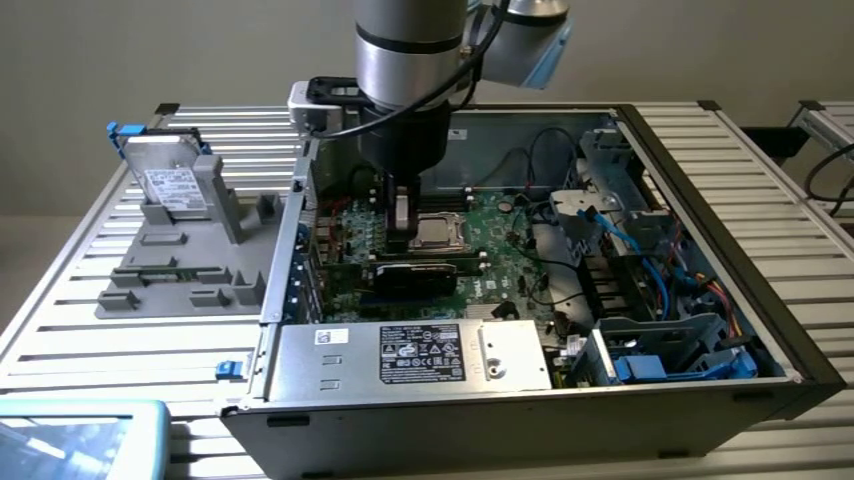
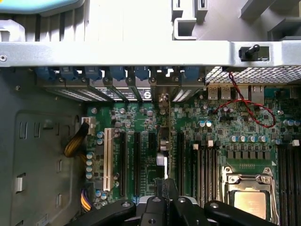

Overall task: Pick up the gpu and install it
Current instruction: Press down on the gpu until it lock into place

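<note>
The gpu (image 1: pixel 411 277), a thin black-faced card, stands on edge in a slot of the green motherboard (image 1: pixel 501 265) inside the open computer case (image 1: pixel 694 400). In the wrist view the gpu (image 2: pixel 163 134) appears edge-on, running from the rear slot brackets toward my gripper (image 2: pixel 164 187). My gripper (image 1: pixel 400 238) hangs straight down inside the case, right over the card's top edge. Its fingers are shut together; I cannot tell whether they pinch the card or only rest on it.
A grey fixture (image 1: pixel 187 270) on the exterior view's left carries a silver drive with a white label (image 1: pixel 174 185). In the case are the power supply (image 1: pixel 414 355), the processor socket (image 1: pixel 438 230), blue drive cages (image 1: pixel 654 355) and loose cables (image 1: pixel 627 250).
</note>
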`<state>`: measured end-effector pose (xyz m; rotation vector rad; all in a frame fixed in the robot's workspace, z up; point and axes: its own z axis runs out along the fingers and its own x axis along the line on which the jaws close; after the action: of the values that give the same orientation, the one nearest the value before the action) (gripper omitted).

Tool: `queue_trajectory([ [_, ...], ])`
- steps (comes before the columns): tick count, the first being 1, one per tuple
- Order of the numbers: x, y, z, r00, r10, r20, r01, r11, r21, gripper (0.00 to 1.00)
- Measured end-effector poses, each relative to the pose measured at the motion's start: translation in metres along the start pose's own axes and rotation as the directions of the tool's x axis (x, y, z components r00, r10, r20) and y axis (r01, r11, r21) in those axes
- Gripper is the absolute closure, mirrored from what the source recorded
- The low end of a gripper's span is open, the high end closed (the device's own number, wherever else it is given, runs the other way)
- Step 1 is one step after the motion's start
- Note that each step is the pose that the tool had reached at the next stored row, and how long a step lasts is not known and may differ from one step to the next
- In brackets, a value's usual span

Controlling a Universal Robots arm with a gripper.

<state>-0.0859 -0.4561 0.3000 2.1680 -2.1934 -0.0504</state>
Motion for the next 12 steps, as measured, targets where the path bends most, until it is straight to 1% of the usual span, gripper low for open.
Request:
queue_trajectory([
  [3, -0.001, 0.0065, 0.0045, 1.0000, 0.001, -0.0060, -0.001, 1.0000, 0.0002, 0.88],
  [4, -0.001, 0.0081, 0.0056, 1.0000, 0.002, -0.0090, -0.002, 1.0000, 0.0011, 0.88],
  [5, -0.002, 0.0090, 0.0061, 0.9999, 0.002, -0.0124, -0.002, 1.0000, 0.0040, 0.88],
  [8, -0.003, 0.0102, 0.0072, 0.9998, 0.005, -0.0216, -0.005, 0.9996, 0.0275, 0.88],
  [9, -0.003, 0.0116, 0.0080, 0.9997, 0.005, -0.0224, -0.005, 0.9995, 0.0321, 0.88],
  [10, -0.004, 0.0135, 0.0093, 0.9997, 0.006, -0.0226, -0.005, 0.9994, 0.0342, 0.88],
  [12, -0.006, 0.0180, 0.0126, 0.9997, 0.006, -0.0227, -0.005, 0.9993, 0.0359, 0.88],
])
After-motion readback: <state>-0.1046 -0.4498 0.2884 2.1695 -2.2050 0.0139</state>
